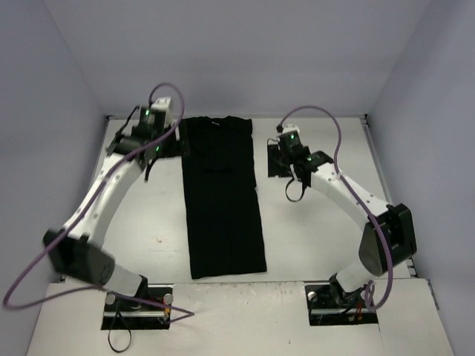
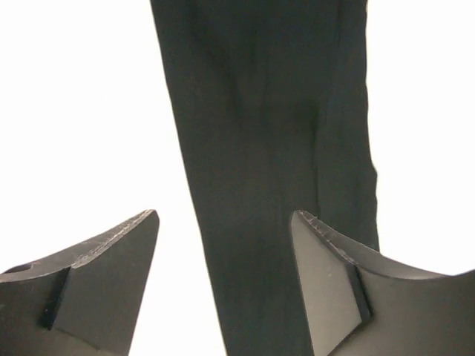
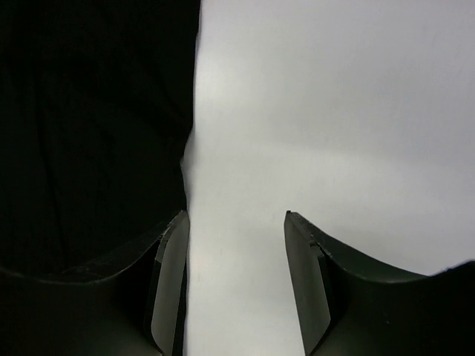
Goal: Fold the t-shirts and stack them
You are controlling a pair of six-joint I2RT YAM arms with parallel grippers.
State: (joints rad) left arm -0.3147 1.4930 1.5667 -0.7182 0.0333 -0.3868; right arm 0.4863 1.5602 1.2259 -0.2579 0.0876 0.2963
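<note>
A: Where does the t-shirt [image 1: 223, 200] lie?
B: Flat in the middle of the counter [image 1: 319, 245], a narrow strip; its long axis runs far edge to near edge, neck end toward the far edge
A: And the pincers?
B: The left pincer [image 2: 223, 219] gapes wide over the strip's left edge; the right pincer [image 3: 236, 215] stands partly open at its right edge, both empty

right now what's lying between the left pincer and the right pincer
The black t-shirt, spread flat lengthwise on the table, lies between the left pincer and the right pincer; the top external view shows it.
</note>
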